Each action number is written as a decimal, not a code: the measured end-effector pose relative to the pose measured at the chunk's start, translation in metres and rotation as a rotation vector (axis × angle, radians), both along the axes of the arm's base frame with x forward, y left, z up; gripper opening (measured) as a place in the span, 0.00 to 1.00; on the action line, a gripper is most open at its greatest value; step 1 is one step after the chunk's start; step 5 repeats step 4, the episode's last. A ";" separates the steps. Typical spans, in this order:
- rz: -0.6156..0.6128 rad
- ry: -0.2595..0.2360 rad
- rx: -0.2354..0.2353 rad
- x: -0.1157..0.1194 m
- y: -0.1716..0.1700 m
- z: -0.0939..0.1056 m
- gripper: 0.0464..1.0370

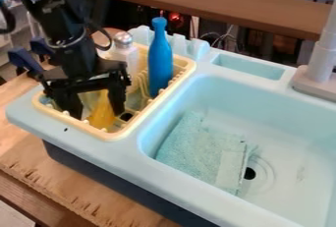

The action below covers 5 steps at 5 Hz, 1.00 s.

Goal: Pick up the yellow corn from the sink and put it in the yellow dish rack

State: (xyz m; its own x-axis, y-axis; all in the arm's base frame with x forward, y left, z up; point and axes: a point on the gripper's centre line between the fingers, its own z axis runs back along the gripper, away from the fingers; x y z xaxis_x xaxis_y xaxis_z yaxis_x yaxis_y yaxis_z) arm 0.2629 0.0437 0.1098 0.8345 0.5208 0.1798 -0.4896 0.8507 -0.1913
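Hanging over the cream dish rack, the black gripper is seen with its two jaws apart. One yellow thing is placed low between them, nearer the jaw on the sink side; whether that jaw is touched by it cannot be told. Its upper part is partly hidden, and it is not clamped from both sides.

Beyond the jaws, one clear shaker with a metal top is held upright in the rack. One blue bottle is also stood upright there, farther toward the sink than the shaker. The rack itself, of which one is counted, is set around the jaws at the end of the light blue sink unit.

Well apart from the jaws, past the rack's rim, one basin is shown. In it, one pale green cloth is laid, folded over in part, with one dark drain hole beside it. Farther still from the jaws, one grey faucet is mounted at the basin's edge.
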 end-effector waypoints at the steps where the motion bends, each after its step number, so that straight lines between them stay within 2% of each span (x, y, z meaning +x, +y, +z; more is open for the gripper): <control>1: -0.027 -0.009 0.015 0.003 -0.008 0.007 0.97; 3: -0.143 -0.183 0.143 0.008 -0.053 0.094 0.97; 4: -0.224 -0.173 0.123 0.003 -0.072 0.118 0.97; 5: -0.224 -0.173 0.123 0.003 -0.072 0.118 0.97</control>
